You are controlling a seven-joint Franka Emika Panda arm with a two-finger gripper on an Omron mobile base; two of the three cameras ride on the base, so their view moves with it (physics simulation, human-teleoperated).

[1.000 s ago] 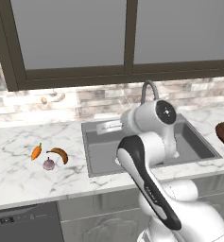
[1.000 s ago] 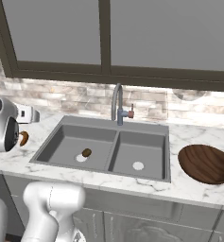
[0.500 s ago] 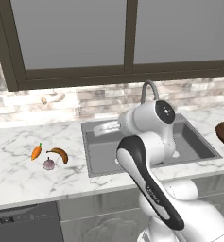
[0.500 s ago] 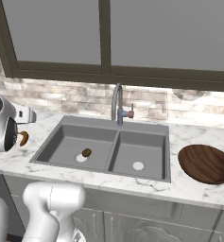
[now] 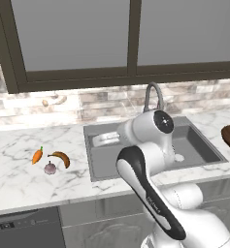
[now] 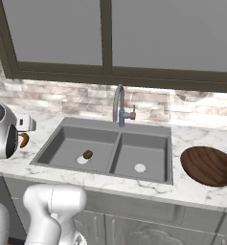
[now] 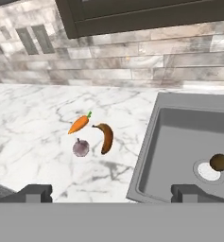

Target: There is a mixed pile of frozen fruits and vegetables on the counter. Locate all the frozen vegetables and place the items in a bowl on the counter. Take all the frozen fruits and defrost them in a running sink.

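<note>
Jaws spread wide and carrying nothing, the gripper (image 7: 111, 194) looks down over the sink's left rim, out across the counter (image 7: 33, 123) toward what's left of the pile. The kiwi (image 7: 220, 162) sits in the left basin of the sink (image 6: 105, 152), right at the edge of the pale drain. Out on the marble, the carrot (image 7: 79, 124), the banana (image 7: 105, 137) and the pinkish-white bulb (image 7: 81, 148) lie close together, the banana just beside the bulb, the carrot's green top angled up and away.

My bet is the banana's next. It looks stiff and light, frozen hard, probably slick on the skin. I'd pinch it across its middle, where the curve is fattest, fingers set crosswise to its length. Catch it near an end and it could swing in the grip.

The bulb is close on the banana's left, so a finger coming down there might nudge it rolling. On the right of the banana is bare marble, then the raised sink edge, so lift well clear of it. The bowl (image 6: 208, 165) waits well apart, right of the sink, with the tap (image 6: 119, 103) standing behind the basins.
</note>
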